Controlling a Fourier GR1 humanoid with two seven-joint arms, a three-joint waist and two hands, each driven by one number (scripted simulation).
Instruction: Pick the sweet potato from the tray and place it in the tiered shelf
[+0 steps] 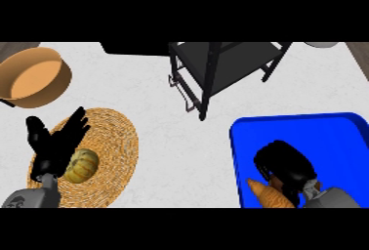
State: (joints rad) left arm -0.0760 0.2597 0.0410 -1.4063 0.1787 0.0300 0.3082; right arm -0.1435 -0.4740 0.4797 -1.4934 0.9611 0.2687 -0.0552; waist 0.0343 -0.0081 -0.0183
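An orange sweet potato [271,195] lies in the near left part of the blue tray [324,132]. My right hand [284,163] is over it with fingers curled round its upper end, hiding most of it. The dark tiered shelf [220,66] stands at the back centre, beyond the tray. My left hand [54,139] rests open at the left, fingers up, above a woven mat.
A round woven mat [115,141] at the left carries a small pumpkin [81,164]. A tan bowl [32,75] sits at the far left back. A dark object [133,48] lies at the back edge and a pale round thing [320,44] at the back right.
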